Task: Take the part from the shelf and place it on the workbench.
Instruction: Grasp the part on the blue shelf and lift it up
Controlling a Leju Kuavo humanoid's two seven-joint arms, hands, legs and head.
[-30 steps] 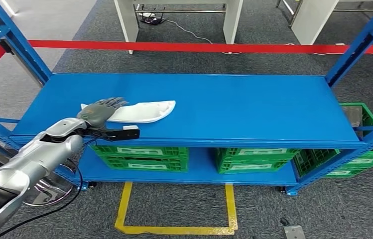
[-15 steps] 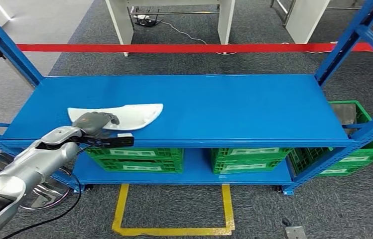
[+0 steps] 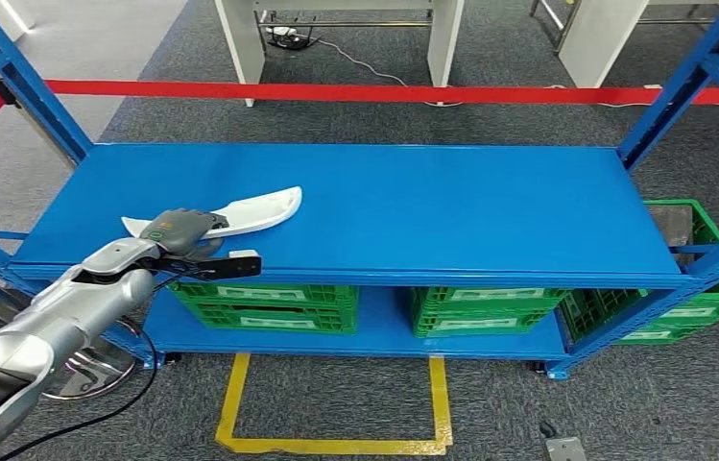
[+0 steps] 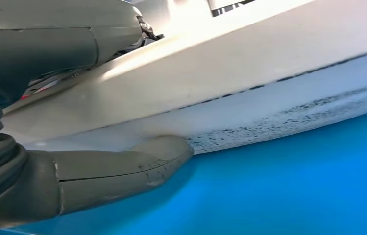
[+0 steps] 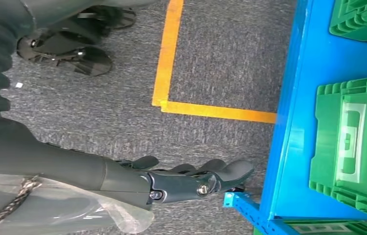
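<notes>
Partly hidden under the left hand (image 3: pixel 180 229), the white part (image 3: pixel 257 207) sits at the front left of the blue shelf (image 3: pixel 432 206), its far end tilted up. Fingers above and thumb (image 4: pixel 122 169) below clamp it. Right hand (image 5: pixel 196 178) hangs over grey carpet, loosely spread, holding nothing. Green crates (image 3: pixel 269 303) sit on the lower shelf; red tape (image 3: pixel 384 92) runs behind.

The blue shelf (image 3: pixel 451 206) carries a white curved part (image 3: pixel 254 207) near its front left corner, one end seemingly tilted up off the board. On the lower level sit green crates (image 3: pixel 269 305). The shelf stands on grey carpeted floor (image 3: pixel 336 403).
</notes>
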